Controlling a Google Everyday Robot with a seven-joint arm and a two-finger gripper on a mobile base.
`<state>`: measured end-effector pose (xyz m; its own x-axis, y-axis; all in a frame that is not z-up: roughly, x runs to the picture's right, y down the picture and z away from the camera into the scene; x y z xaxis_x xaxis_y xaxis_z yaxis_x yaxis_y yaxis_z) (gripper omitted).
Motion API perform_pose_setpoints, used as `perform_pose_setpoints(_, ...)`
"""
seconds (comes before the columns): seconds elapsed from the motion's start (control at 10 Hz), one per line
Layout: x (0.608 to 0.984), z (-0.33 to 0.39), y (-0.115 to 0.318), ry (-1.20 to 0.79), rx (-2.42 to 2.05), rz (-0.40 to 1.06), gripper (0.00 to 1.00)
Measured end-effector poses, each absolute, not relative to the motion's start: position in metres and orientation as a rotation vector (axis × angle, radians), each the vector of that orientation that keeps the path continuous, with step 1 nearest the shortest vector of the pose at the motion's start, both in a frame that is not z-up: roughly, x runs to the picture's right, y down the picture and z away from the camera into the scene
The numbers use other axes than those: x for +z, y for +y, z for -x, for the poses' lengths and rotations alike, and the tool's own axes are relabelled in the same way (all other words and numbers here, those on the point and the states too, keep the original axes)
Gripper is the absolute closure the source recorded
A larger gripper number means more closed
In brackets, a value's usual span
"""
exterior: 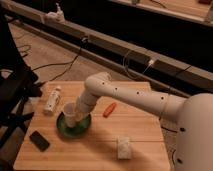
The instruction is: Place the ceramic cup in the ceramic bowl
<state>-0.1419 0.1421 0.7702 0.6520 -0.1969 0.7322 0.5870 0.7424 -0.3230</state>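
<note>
Camera view: green ceramic bowl (64, 131) left of centre on wooden table (140, 145). White ceramic cup (70, 114) sits over bowl's inner area, mouth up and tipped toward upper left, long axis near upright; whether it touches bowl floor, cannot tell. Gripper (78, 115) at cup's right side, grasping cup. White bottle (52, 99) lies upper left of bowl; black phone (39, 140) lower left; orange object (109, 109) right.

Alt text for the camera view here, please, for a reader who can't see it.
A white robot arm reaches across a wooden table, its end effector holding the ceramic cup over the ceramic bowl. Around them lie a white bottle, a black phone, an orange object and a small white block.
</note>
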Motion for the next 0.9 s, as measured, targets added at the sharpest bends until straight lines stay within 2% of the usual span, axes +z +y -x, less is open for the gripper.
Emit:
perform_pose_setpoints(0.6, 0.789, 0.146, 0.127, -0.682, -0.467, 0.52, 0.32)
perform_pose_setpoints(0.8, 0.788, 0.146, 0.127, -0.677, -0.472, 0.51, 0.2)
perform_pose_setpoints(0.9, 0.786, 0.145, 0.127, -0.676, -0.474, 0.507, 0.2)
